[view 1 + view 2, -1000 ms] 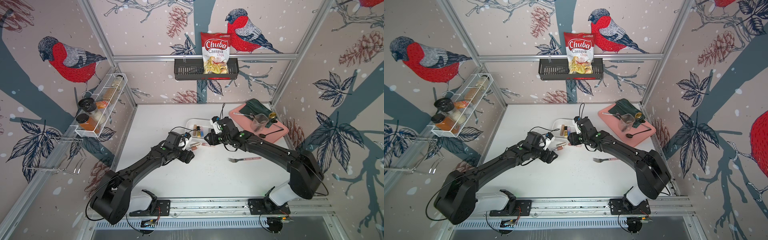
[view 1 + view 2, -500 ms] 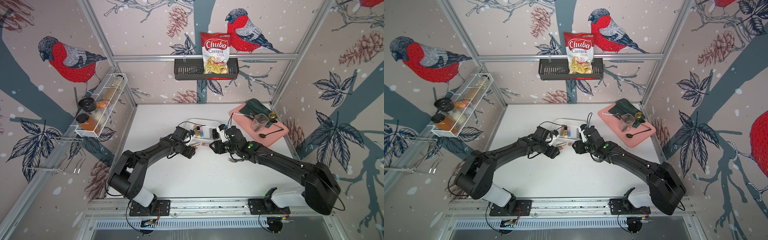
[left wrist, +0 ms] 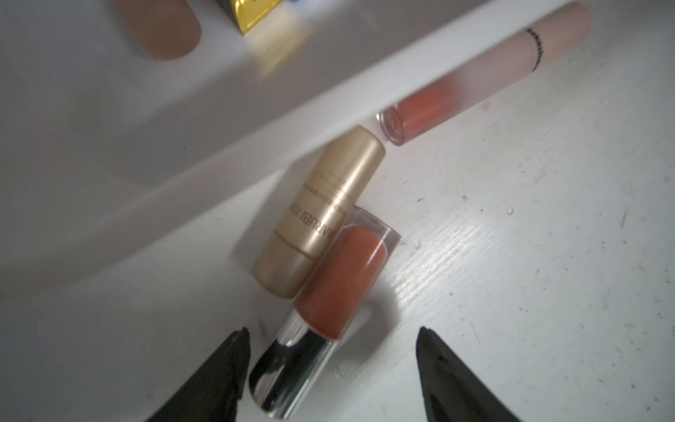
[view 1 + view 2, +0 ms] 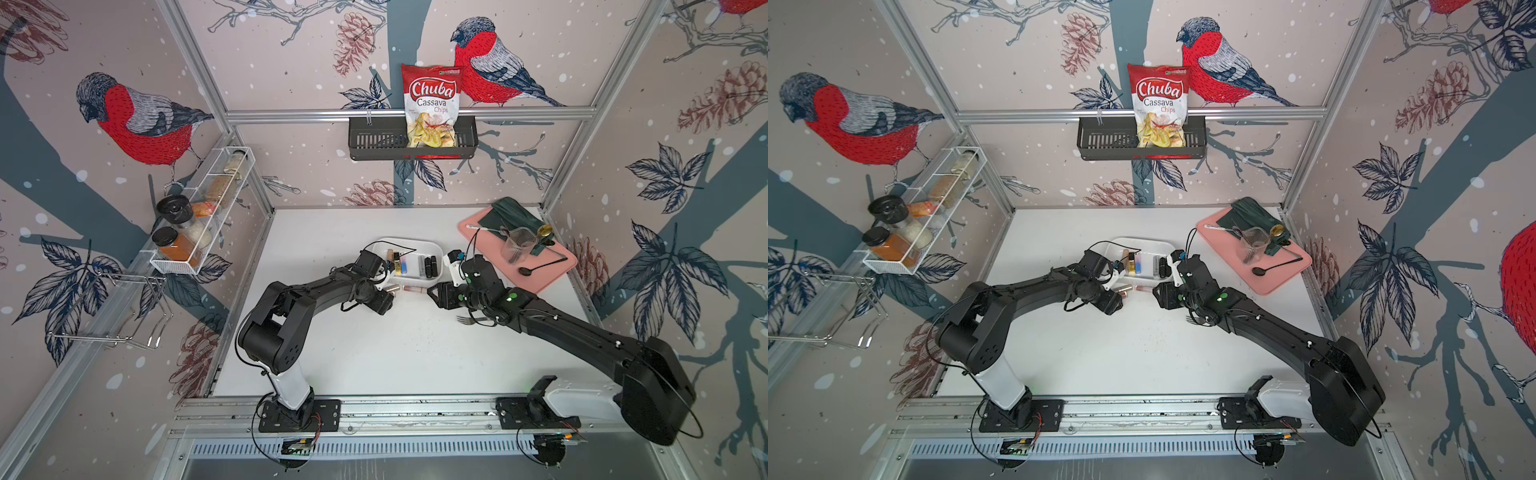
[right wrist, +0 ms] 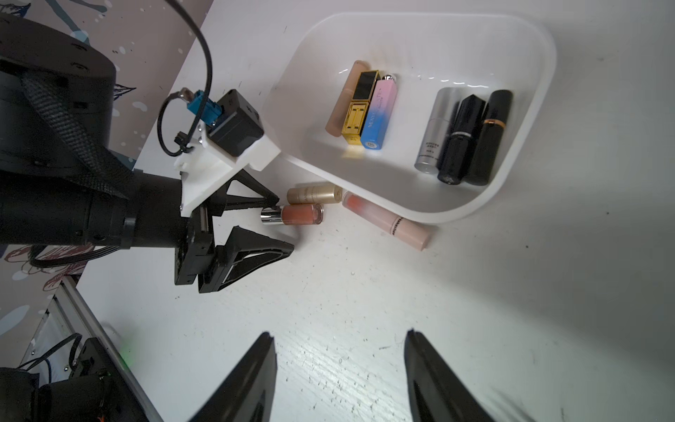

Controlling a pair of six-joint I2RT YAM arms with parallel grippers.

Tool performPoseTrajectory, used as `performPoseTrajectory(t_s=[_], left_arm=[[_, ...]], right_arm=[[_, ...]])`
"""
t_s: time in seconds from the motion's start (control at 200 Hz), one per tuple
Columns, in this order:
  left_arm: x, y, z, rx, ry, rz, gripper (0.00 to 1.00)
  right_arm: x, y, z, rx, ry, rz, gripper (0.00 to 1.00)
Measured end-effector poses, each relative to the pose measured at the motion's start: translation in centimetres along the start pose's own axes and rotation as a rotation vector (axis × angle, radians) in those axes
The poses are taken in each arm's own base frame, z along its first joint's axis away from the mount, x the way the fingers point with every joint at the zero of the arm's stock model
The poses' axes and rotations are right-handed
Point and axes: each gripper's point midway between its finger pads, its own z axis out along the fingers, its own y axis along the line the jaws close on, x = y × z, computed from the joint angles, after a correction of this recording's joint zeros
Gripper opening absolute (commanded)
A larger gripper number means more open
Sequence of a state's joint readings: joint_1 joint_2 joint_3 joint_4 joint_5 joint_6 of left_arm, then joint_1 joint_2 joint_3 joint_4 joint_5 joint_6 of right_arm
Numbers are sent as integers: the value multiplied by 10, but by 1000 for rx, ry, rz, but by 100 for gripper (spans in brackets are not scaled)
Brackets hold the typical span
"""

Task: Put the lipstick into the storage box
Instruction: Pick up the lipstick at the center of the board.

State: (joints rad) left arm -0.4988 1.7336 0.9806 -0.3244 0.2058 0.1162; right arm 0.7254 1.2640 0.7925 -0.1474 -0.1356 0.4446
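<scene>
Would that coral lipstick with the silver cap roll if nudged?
Probably: the coral lipstick is a round tube lying on its side. The gold tube alongside may block it that way. Its glossy cap looks slippery.

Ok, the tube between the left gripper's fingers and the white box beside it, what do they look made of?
The coral lipstick: clear hard plastic cap, see-through at its edges, on a mirror-bright base, chromed metal or plastic, cannot tell which. The storage box: smooth white plastic, probably, slightly glossy, with highlights on its inner floor.
</scene>
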Motion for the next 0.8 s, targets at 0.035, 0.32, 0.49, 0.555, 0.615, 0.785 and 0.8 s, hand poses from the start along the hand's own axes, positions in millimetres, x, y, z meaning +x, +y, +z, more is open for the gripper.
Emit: performPoseTrajectory(t_s=[0.035, 0.32, 0.49, 0.555, 0.615, 0.785, 0.8], left_arm=[[0, 0, 0, 0, 1, 0, 70], [0, -6, -3, 5, -7, 19, 56], [6, -16, -1, -3, 15, 48, 53], [9, -20, 0, 2, 28, 59, 50], [11, -23, 2, 5, 40, 65, 49], [13, -21, 5, -14, 53, 76, 42], [14, -22, 6, -14, 54, 77, 41]], right_arm=[[0, -1, 0, 2, -2, 2, 60], [0, -4, 0, 8, -1, 8, 61], [0, -5, 0, 10, -1, 9, 61], [0, -5, 0, 10, -1, 9, 61], [0, -5, 0, 10, 0, 9, 61], [-1, -4, 0, 9, -2, 9, 61], [-1, -4, 0, 9, -2, 9, 61]])
